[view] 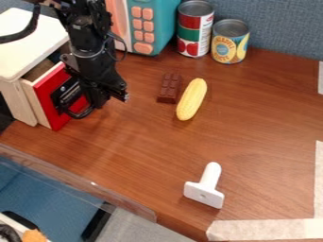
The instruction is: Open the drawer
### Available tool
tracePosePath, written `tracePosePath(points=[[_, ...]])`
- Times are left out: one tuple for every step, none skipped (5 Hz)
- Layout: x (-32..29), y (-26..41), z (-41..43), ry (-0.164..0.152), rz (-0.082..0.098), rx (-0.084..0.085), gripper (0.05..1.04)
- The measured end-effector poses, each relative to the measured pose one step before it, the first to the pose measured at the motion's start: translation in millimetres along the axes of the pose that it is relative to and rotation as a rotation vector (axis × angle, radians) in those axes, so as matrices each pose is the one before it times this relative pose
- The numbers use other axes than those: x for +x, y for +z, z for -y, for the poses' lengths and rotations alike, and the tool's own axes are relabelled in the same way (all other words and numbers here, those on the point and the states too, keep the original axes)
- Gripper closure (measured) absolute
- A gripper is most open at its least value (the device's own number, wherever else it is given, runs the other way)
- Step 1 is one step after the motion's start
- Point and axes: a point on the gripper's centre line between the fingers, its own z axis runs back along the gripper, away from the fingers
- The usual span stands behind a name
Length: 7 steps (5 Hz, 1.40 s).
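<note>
Currently, a white T-shaped tool [205,186] lies nearest, on the brown table [145,156]. Beyond it at left, the drawer [55,118] stands slightly out of its pale wooden cabinet [24,45]: flat red front, light wood side, black fittings on its face. The black claw [96,98] hangs against that front; whether it is apart or together cannot be determined. Farther back: corn [191,99], chocolate bar [169,88], two cans [229,41].
</note>
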Motion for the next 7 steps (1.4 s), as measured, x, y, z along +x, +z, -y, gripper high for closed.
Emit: tracePosePath(points=[[-0.48, -1.84, 9.88, -0.0023, -0.0045, 0.0050, 0.993], [1.75, -7.11, 15.58, -0.0082, -0.0090, 0.0040, 0.994], [2.33, -3.71, 11.65, 0.0030, -0.0080, 0.0041, 0.993], [0.99, 2.09, 13.97, -0.0031, -0.0109, -0.0158, 0.994], [1.73, 5.31, 12.43, 0.0058, -0.0172, -0.0319, 0.994], [1.82, 5.57, 4.86, 0.0116, -0.0067, -0.0187, 0.994], [2.19, 1.18, 1.92, 0.0166, 0.0030, -0.0163, 0.963]])
